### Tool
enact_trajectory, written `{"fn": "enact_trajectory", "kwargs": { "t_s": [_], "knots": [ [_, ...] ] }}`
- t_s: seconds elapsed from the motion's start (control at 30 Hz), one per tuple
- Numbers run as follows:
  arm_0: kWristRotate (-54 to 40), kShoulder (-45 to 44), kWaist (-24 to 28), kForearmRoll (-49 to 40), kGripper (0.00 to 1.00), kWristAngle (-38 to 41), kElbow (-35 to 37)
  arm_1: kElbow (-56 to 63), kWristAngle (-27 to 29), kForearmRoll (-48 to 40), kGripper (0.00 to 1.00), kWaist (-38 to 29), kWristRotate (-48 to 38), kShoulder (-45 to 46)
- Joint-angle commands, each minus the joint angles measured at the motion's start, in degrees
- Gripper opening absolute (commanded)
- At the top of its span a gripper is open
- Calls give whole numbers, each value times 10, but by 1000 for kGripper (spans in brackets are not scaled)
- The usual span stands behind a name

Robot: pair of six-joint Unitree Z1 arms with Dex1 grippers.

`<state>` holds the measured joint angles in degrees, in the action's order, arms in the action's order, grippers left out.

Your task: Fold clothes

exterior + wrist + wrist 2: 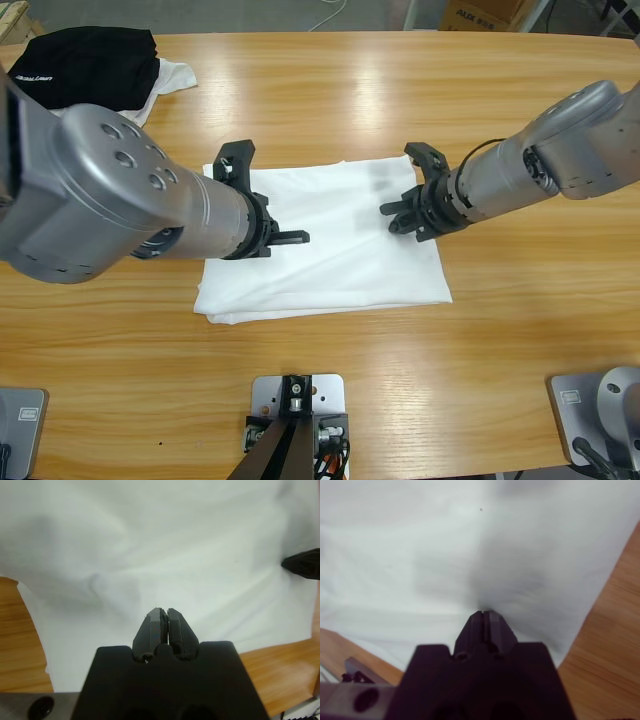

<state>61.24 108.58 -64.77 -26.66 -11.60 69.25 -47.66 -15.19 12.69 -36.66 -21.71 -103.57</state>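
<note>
White T-shirt lies folded into a rectangle at table centre. Left gripper and right gripper both clenched, empty (pressing or smoothing, apparently). Next: another fold requires reopening.

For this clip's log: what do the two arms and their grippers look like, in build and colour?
Both arms are silver-grey, with thick rounded metal segments. The left arm has a large domed joint cap with several round recesses. The right arm shows a dark ring at a joint and a thin black cable near its wrist. Each ends in an all-black gripper with two wedge-shaped jaws: the left gripper and the right gripper.
</note>
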Motion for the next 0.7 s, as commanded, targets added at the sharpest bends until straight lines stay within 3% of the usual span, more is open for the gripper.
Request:
{"fn": "enact_trajectory", "kwargs": {
  "t_s": [0.03,0.37,0.7],
  "knots": [
    [7,7,-4,6,0,-9,-20,6,10,-18,0,6,-3,-53],
    [15,-15,-18,1,0,-8,-16,25,55,-28,0,7,-19,-69],
    [25,68,-46,7,0,9,13,33,57,-23,0,8,-19,-54]
  ]
}}
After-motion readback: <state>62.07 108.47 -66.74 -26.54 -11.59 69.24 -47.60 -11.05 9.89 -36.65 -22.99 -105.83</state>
